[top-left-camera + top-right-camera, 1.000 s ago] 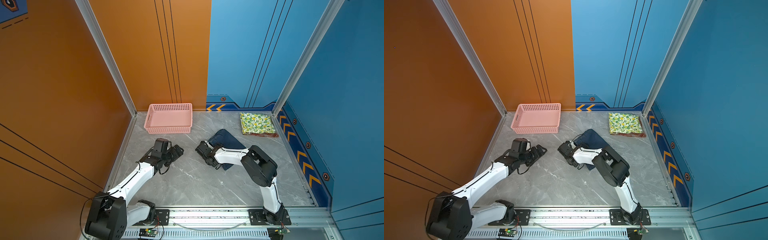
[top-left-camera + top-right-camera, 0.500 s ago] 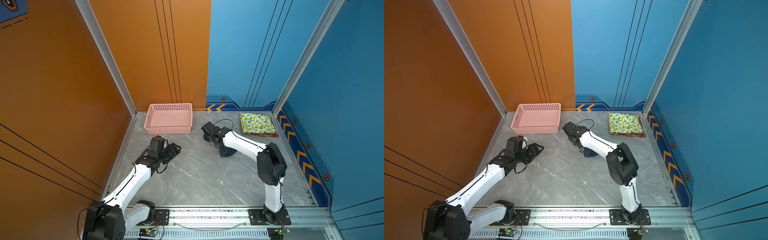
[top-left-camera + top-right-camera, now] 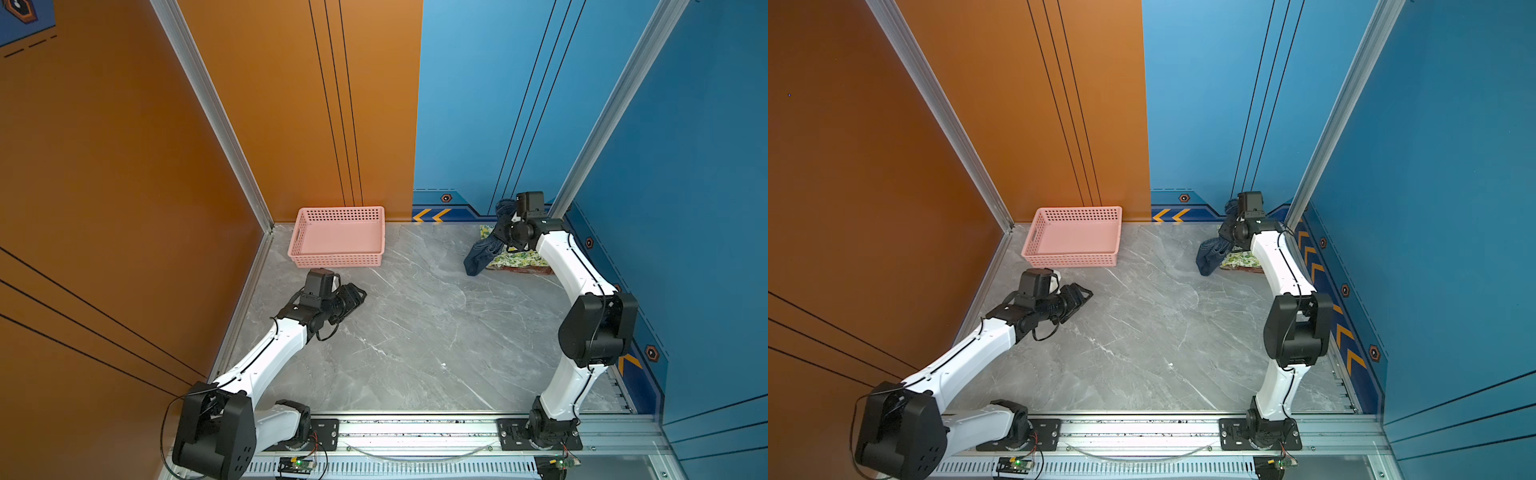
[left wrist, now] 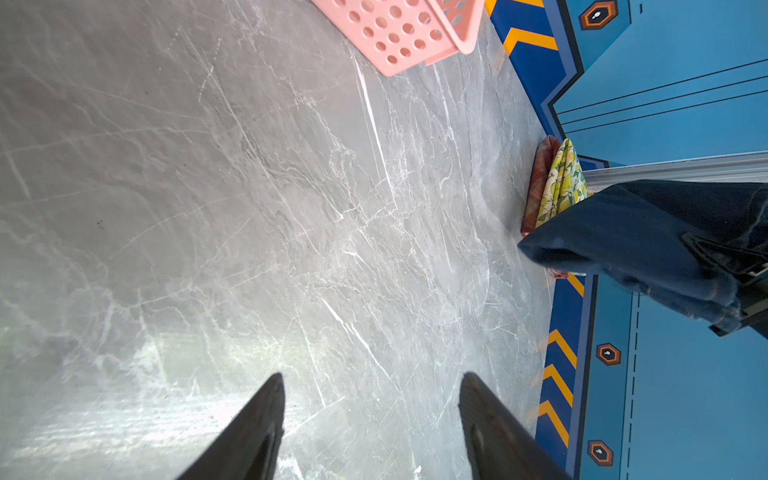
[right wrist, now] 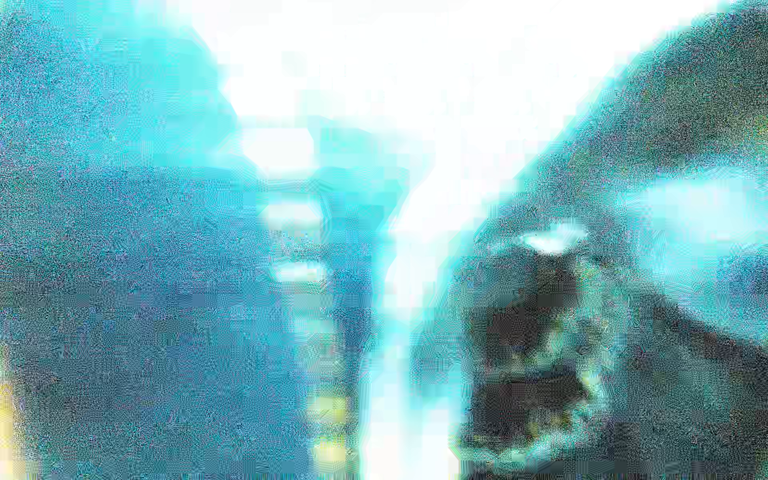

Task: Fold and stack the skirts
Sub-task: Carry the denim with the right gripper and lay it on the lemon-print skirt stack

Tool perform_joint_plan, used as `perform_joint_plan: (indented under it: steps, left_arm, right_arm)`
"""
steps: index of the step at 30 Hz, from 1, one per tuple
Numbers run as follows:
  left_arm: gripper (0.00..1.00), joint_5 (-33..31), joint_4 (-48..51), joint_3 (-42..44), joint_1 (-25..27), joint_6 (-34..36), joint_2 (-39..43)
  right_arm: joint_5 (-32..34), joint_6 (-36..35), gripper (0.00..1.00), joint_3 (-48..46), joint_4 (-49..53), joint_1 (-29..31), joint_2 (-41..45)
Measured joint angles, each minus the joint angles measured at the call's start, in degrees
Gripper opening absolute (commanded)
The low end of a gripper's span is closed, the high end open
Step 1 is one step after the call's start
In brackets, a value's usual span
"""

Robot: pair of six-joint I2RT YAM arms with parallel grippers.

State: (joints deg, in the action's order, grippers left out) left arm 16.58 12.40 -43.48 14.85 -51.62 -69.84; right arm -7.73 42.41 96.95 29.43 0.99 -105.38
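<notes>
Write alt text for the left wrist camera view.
A dark denim skirt hangs bunched, partly hiding a folded lemon-print skirt stacked on a plaid skirt on the grey marble table by the blue wall. The left gripper is open and empty in the foreground; a pink basket corner shows beyond.

Wearing smooth white shells on the long links of the left arm (image 3: 266,357) and the right arm (image 3: 571,262), with bulky black rounded joint housings (image 3: 596,328) between them. Carrying a black boxy wrist camera (image 3: 318,282) on each. Trailing thin black cables (image 3: 162,424). Showing black base plates (image 3: 513,434) with silver screws. Ending the left gripper (image 4: 371,378) in two black tapered fingers (image 4: 253,428).
</notes>
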Motion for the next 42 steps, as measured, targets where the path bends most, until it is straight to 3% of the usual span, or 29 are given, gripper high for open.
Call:
perform_joint_plan:
  steps: [6,17,28,42]
  left_arm:
    - [0.68,0.3,-2.4,-0.6,0.5,0.2,-2.0]
    - [0.68,0.6,-4.0,-2.3,0.5,0.2,-6.0]
    - [0.68,1.0,-4.1,-4.0,0.5,0.4,-7.3]
    - [0.67,1.0,-5.4,-4.0,2.9,0.2,-7.8]
  right_arm:
    - [-2.0,18.4,0.00,-1.4,-11.9,-3.3,0.1]
    - [5.6,33.5,0.00,-1.4,-25.8,-5.2,-0.3]
    - [7.2,35.5,0.00,0.1,-31.1,-7.5,-9.8]
    - [5.8,31.5,0.00,-5.8,-35.7,-9.7,-10.1]
